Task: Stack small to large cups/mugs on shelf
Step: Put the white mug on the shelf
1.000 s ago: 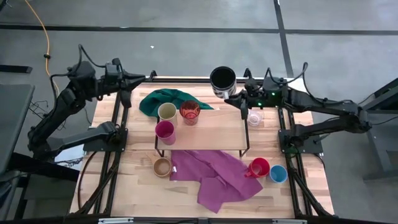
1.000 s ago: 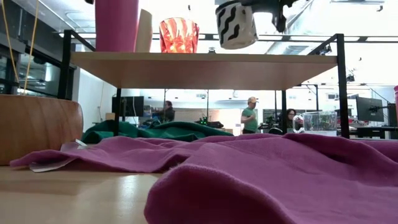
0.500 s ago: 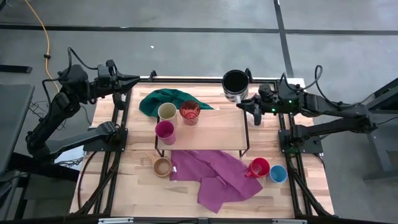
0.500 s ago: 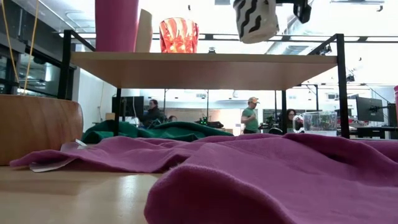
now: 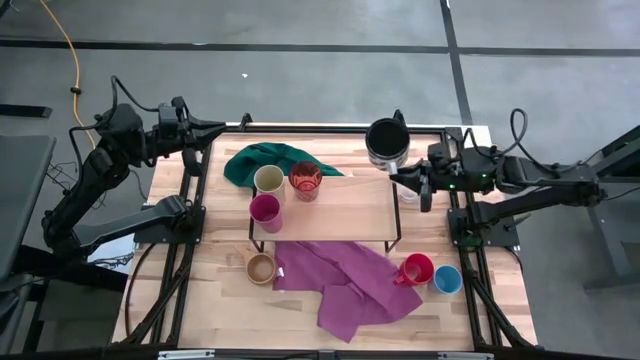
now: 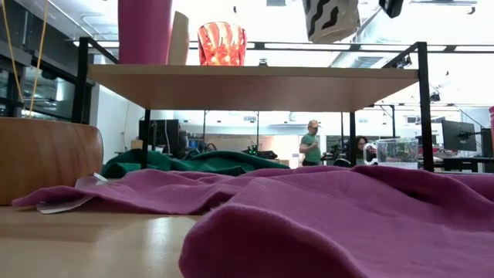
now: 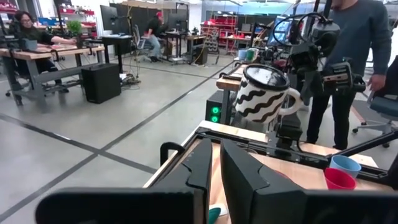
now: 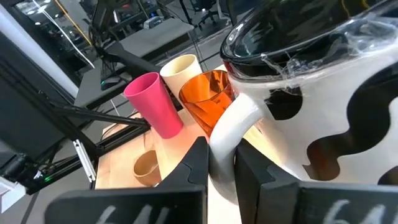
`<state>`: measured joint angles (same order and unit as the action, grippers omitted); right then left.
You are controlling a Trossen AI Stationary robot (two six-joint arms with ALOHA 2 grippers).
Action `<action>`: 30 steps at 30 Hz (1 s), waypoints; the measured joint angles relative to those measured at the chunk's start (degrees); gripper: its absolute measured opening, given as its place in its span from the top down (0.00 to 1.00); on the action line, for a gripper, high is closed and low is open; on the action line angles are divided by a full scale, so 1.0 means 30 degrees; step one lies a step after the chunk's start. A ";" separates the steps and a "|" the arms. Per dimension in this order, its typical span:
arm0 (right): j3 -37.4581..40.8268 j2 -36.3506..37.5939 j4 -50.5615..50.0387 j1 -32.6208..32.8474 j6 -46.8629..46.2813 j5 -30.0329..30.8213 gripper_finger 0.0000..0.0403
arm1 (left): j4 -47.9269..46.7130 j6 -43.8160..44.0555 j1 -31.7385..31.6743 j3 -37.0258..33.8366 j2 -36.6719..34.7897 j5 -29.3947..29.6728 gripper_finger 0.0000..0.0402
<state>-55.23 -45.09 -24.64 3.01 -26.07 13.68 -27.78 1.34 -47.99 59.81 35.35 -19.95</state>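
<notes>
- The surface [image 5: 200, 300] carries the shelf [image 5: 350, 205], which sits just behind its middle. The shelf's long axis runs left to right, the way the cups have to line up.
- The right arm reaches in from the right edge, forearm roughly level and wrist turned inward. Its right end effector [image 5: 420, 178] sits at the shelf's back right corner.
- The striped mug [image 5: 386, 142] hangs in the air just off that back right corner, upright and mouth up, clear of the shelf board in the low view. The right end effector is clamped shut on its white handle [image 8: 233, 127], seen plainly in the right wrist view.
- The key relation: the free end of the shelf lies forward and slightly left of the mug, and below it. As the largest piece it probably belongs at the right end, so the coming move looks like a short carry and a lowering.
- Three cups stand at the shelf's left end: cream cup [image 5: 268, 180], red cup [image 5: 305, 180], magenta cup [image 5: 265, 211].
- The glass cup [image 5: 409, 192] stands on the surface just off the shelf's right edge, under the right wrist, and could be knocked.
- The left arm waits at the back left corner, well away from the mug. Its left end effector [image 5: 222, 125] is closed and holds nothing.
</notes>
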 joint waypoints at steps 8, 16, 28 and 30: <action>0.0004 0.1132 -0.0629 0.0456 -0.0015 0.1097 0.97 | -0.0396 0.0000 0.0001 0.0000 0.0007 0.0009 0.94; 0.0004 0.1841 -0.0992 0.0449 -0.0042 0.1389 0.97 | -0.0396 -0.0007 0.0000 0.0000 0.0007 0.0038 0.94; 0.3366 0.2021 0.3659 0.1923 -0.1723 0.0844 0.97 | -0.0741 -0.0313 0.0007 0.0000 0.0007 0.0556 0.94; 0.4477 0.2067 0.5474 0.2343 -0.2138 0.0855 0.97 | -0.0839 -0.0299 0.0007 0.0000 0.0007 0.0556 0.94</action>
<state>-41.80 -38.89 -8.22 10.04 -32.49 16.24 -30.30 0.45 -47.97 59.81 35.38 -18.28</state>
